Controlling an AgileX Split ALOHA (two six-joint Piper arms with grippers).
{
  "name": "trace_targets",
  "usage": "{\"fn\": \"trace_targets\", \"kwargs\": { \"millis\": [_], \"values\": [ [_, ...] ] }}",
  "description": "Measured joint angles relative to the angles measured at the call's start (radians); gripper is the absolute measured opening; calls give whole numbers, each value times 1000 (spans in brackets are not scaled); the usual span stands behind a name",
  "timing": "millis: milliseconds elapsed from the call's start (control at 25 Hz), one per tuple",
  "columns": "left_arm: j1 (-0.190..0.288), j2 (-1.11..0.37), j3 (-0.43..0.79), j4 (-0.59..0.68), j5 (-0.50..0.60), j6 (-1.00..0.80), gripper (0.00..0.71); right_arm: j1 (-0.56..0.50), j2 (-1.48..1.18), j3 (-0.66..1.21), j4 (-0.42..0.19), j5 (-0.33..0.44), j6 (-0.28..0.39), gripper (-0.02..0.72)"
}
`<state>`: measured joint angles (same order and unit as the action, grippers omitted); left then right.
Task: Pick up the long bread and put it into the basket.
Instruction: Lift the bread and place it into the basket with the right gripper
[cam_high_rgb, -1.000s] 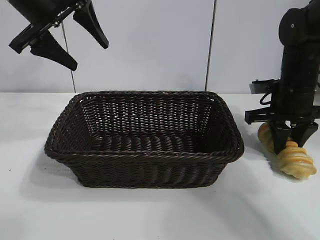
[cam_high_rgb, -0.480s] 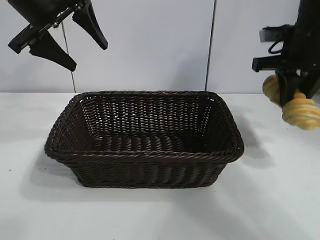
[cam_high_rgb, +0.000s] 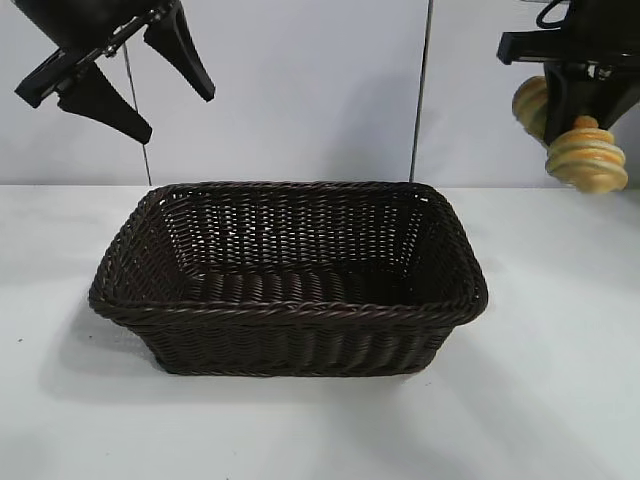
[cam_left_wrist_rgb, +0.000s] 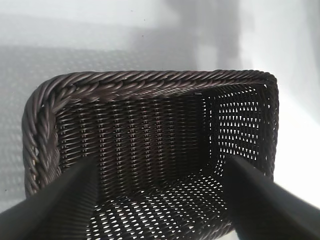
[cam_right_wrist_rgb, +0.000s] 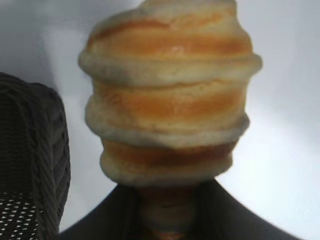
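Observation:
The long bread (cam_high_rgb: 585, 158), a golden-yellow ridged loaf, hangs in the air at the upper right, well above the table. My right gripper (cam_high_rgb: 578, 122) is shut on its middle; in the right wrist view the bread (cam_right_wrist_rgb: 167, 95) fills the frame. The dark brown wicker basket (cam_high_rgb: 290, 300) stands in the middle of the table, to the left of and below the bread; its corner shows in the right wrist view (cam_right_wrist_rgb: 35, 150). My left gripper (cam_high_rgb: 150, 85) is open and empty, held high over the basket's left end; the left wrist view looks down into the basket (cam_left_wrist_rgb: 150, 80).
The white table (cam_high_rgb: 560, 400) extends around the basket. A grey wall with a vertical seam (cam_high_rgb: 422, 90) stands behind.
My right gripper has lifted the bread from the table at the right up to well above the basket's rim height. The left arm has not moved.

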<state>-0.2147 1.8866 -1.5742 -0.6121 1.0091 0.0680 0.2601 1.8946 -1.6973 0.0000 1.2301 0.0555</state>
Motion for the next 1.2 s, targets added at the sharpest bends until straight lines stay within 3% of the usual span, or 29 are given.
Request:
{"fn": "trace_targets", "kwargs": {
  "millis": [320, 560, 800, 1000, 1200],
  "values": [
    [0, 0, 0, 0, 9, 0, 514, 173, 0, 0, 8, -69, -5, 201],
    [0, 0, 0, 0, 11, 0, 514, 258, 33, 0, 14, -129, -83, 201],
    [0, 0, 0, 0, 16, 0, 514, 276, 79, 0, 29, -169, -220, 201],
    [0, 0, 0, 0, 16, 0, 514, 276, 114, 0, 34, -182, -248, 201],
    [0, 0, 0, 0, 16, 0, 514, 276, 148, 0, 82, -187, -276, 201]
  ]
}}
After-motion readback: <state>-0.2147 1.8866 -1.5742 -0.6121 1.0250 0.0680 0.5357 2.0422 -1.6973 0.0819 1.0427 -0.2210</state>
